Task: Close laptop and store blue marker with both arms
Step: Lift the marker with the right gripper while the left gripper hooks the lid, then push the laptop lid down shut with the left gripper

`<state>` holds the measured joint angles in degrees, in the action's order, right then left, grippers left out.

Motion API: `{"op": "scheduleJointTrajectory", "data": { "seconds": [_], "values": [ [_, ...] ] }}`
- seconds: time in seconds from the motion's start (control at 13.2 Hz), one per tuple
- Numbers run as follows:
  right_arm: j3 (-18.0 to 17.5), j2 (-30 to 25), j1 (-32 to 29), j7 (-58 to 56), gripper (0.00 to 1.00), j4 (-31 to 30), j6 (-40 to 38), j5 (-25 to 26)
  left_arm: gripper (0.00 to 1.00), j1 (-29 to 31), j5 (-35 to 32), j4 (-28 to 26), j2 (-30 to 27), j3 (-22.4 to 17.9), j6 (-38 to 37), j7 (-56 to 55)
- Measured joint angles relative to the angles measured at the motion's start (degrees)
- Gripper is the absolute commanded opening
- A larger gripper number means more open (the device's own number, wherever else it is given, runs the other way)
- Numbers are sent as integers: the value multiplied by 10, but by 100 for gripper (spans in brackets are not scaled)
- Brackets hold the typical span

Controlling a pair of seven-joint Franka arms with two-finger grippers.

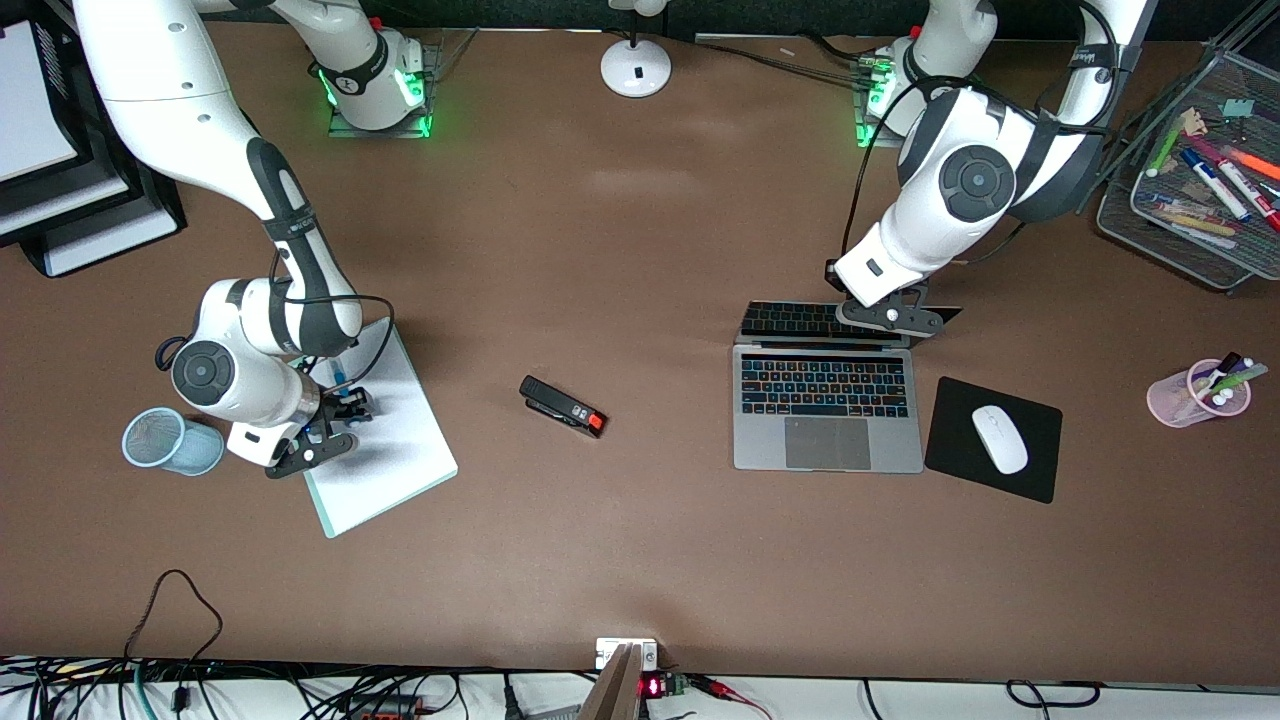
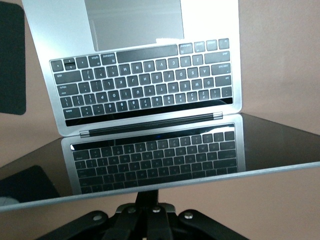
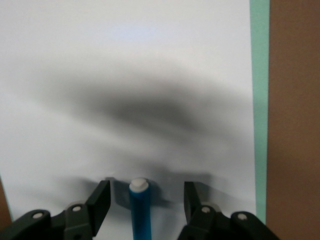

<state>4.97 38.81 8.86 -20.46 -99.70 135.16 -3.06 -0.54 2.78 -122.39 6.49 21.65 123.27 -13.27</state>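
A high camera is facing me across the worktop. My left wrist is looking closely at the laptop (image 2: pixel 145 90), my right at the blue marker (image 3: pixel 140 210); both things are showing in the front view.

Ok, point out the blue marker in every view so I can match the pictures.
Front view: the blue marker lies on the white pad toward the right arm's end of the table, mostly hidden under the right gripper.
Left wrist view: not in it; only the laptop shows.
Right wrist view: the marker sits between the open fingers, whitish end up.
Shared landmark: the white pad with its green edge.
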Motion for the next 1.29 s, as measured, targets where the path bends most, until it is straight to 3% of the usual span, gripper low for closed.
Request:
{"op": "scheduleJointTrajectory", "data": {
  "seconds": [0.23, 1.13, 1.29],
  "values": [
    [0, 0, 1, 0, 49, 0, 0, 0, 0, 0, 0, 0, 2, 0, 18, 0],
    [-2, 0, 2, -1, 39, 1, 2, 0, 0, 11, -9, 2, 58, -9, 133, 2],
    [-2, 0, 1, 0, 16, 1, 2, 0, 0, 13, -21, 16, 73, -10, 141, 2]
  ]
}}
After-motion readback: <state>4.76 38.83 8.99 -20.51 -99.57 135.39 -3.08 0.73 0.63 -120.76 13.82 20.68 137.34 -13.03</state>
